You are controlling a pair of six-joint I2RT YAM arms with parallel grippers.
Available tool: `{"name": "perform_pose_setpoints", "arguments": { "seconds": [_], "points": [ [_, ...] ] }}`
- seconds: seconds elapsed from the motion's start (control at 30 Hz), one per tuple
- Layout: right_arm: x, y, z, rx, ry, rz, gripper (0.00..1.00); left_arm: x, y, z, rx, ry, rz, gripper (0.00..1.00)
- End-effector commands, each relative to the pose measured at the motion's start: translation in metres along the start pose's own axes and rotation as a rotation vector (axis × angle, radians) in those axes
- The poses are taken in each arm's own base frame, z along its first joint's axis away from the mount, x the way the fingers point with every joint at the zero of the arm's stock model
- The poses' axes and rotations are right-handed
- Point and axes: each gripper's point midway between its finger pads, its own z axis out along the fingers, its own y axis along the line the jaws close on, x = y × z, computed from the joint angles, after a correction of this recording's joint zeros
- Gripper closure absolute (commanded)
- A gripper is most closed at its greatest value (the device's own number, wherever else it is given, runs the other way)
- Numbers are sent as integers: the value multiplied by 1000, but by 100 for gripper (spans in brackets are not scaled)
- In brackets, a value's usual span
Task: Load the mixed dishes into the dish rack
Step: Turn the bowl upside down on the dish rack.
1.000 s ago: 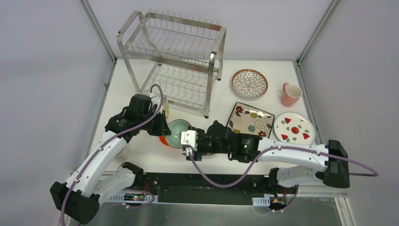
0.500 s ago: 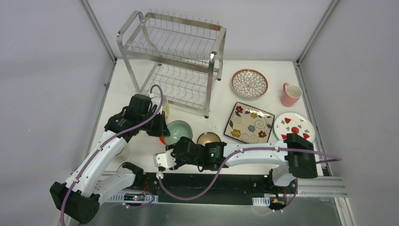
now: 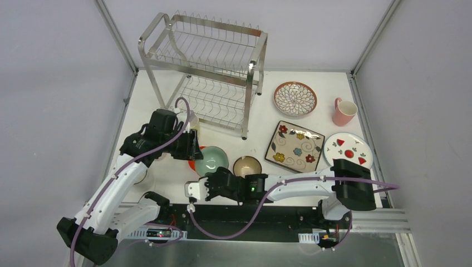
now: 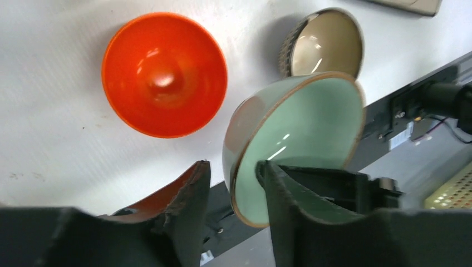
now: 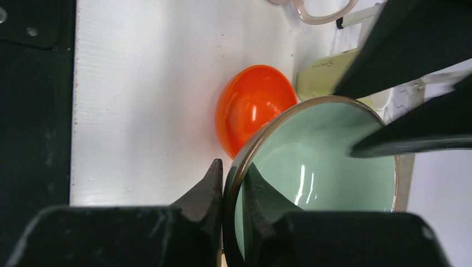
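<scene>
Dish rack [image 3: 248,100], a large two-tier frame of shiny steel tube and wire, stands at the far side of the white tabletop [image 3: 334,83], left of centre. Both slotted shelves show bare in the top view, so no dish appears loaded and the task is judged to be at its first item.

The glazed mint-green bowl with a brown rim [image 3: 211,160] hangs tilted above the tabletop, near the front of the rack and between the two arms. The right gripper [image 5: 232,167] has its fingers pinched on that rim, one inside and one outside. The left gripper [image 4: 231,169] straddles the opposite rim with its fingers parted and a gap showing on the outer side, so the bowl seems to be carried by the right arm. The glossy orange bowl [image 4: 164,75] sits on the tabletop beneath and beside it, with the ribbed tan bowl [image 4: 325,44] near.

Left to load, all on the tabletop right of the rack:
- round brown-rimmed petal-pattern plate [image 3: 295,99]
- pink mug [image 3: 344,112]
- square cream floral plate [image 3: 295,146]
- round white plate with red marks [image 3: 348,146]

A pale yellow-green mug [image 5: 325,69], seen only in part beside the orange bowl, carries one short printed word, too blurred to read. No other writing or brand mark is legible on dishes, rack or arms.
</scene>
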Motion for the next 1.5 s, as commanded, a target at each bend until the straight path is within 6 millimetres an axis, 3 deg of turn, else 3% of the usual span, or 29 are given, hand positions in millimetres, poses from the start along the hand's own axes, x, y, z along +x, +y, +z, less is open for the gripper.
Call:
{"name": "perform_pose_setpoints", "arguments": {
  "seconds": [0.0,0.17,0.23,0.37,0.43,0.47,0.6,0.8,0.97,1.3,1.47],
  "points": [
    [-46,-38,-24,125,-238,181,100,-36,-28,-29,76,-139,25,50],
    [-50,-49,-36,154,-345,290,100,-44,-41,-48,115,-192,35,26],
    [-54,-67,-45,200,-399,366,100,-46,-43,-54,120,-211,33,16],
    [-37,-100,-62,298,-431,407,100,-49,-40,-61,95,-251,42,1],
    [-23,-114,-71,343,-429,424,100,-50,-36,-62,76,-263,49,1],
    [-32,-103,-73,233,-518,732,100,-49,-35,-61,74,-264,54,1],
    [-35,-107,-96,73,-649,973,100,-48,-42,-61,119,-261,84,1],
    [-37,-127,-126,41,-812,1162,100,-49,-69,-67,276,-285,130,2],
    [-47,-136,-144,-16,-923,1258,100,-50,-79,-74,335,-319,127,3],
    [-49,-142,-158,-65,-1022,1360,100,-53,-88,-81,379,-344,95,1],
    [-33,-156,-163,31,-1042,1524,100,-51,-87,-79,379,-344,86,4]
  ]
}}
